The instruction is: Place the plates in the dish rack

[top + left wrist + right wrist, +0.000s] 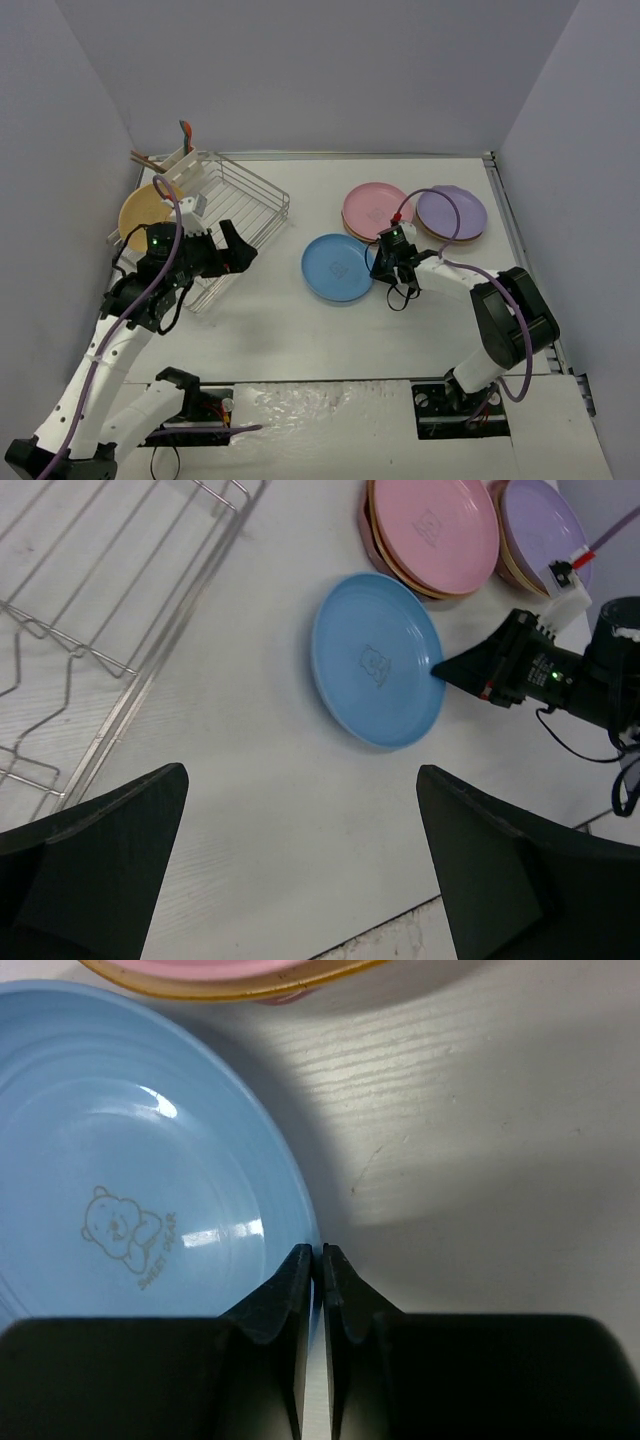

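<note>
A blue plate (pixel 338 267) (pixel 378 660) (pixel 130 1160) lies flat on the table. My right gripper (pixel 378 268) (pixel 440 668) (pixel 320 1252) is shut on its right rim, one finger inside the plate and one outside. Behind it a pink plate (pixel 376 209) (pixel 432 530) and a purple plate (pixel 451 212) (pixel 540 525) each top a small stack. The dish rack (pixel 235 205) (pixel 90 610) stands at the left, with a yellow plate (pixel 145 215) upright at its left end. My left gripper (pixel 235 250) (pixel 300 772) hangs open over bare table by the rack's near right corner, holding nothing.
A white utensil caddy (pixel 185 160) with utensils is clipped to the rack's far left corner. Grey walls close in the table on three sides. The table's front edge runs well to the near side of the left gripper.
</note>
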Controlling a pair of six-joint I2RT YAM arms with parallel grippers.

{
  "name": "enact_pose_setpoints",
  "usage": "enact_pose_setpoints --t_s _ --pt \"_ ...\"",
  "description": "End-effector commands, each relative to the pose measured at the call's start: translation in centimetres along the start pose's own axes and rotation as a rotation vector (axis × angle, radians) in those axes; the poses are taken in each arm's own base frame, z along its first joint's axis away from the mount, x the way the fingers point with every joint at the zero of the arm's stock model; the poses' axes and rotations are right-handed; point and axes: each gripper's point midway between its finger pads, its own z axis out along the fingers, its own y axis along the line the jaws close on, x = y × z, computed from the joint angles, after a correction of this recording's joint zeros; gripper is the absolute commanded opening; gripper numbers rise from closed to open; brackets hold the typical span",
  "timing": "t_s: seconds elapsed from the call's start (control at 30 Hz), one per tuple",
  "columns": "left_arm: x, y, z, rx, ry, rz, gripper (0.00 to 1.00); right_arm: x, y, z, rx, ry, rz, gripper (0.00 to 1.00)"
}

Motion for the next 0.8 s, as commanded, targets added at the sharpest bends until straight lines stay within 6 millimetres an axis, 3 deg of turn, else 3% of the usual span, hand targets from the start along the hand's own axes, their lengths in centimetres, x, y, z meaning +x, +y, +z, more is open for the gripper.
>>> enact_pose_setpoints --t_s 0.0,0.23,0.37,0.47,0.63,0.77 --pt "-1.3 -2.3 1.5 0.036 -0.062 0.001 0.97 0.5 -1.4 0.7 0.053 -0.024 0.007 0.1" --pt "0.1 -4.3 3.1 0.049 -0.018 0.047 0.97 0.5 -0.1 1.0 -0.008 -0.018 0.012 0.17" --pt "1.0 -4.7 4.1 0.04 0.003 0.057 0.97 0.2 0.1 0.9 -0.023 -0.024 -0.003 0.01" --pt "1.7 -4.9 4.8 0.035 0.017 0.05 0.97 0.0 0.5 0.3 -0.05 -0.029 -0.017 0.0" --pt "2.7 -5.0 5.8 0.018 0.048 0.034 0.97 -1.7 3.3 -3.6 -0.198 -0.072 -0.029 0.0" --pt "2.3 -5.4 6.1 0.017 0.041 0.016 0.97 -3.2 5.6 -7.3 -0.331 -0.119 -0.039 0.0"
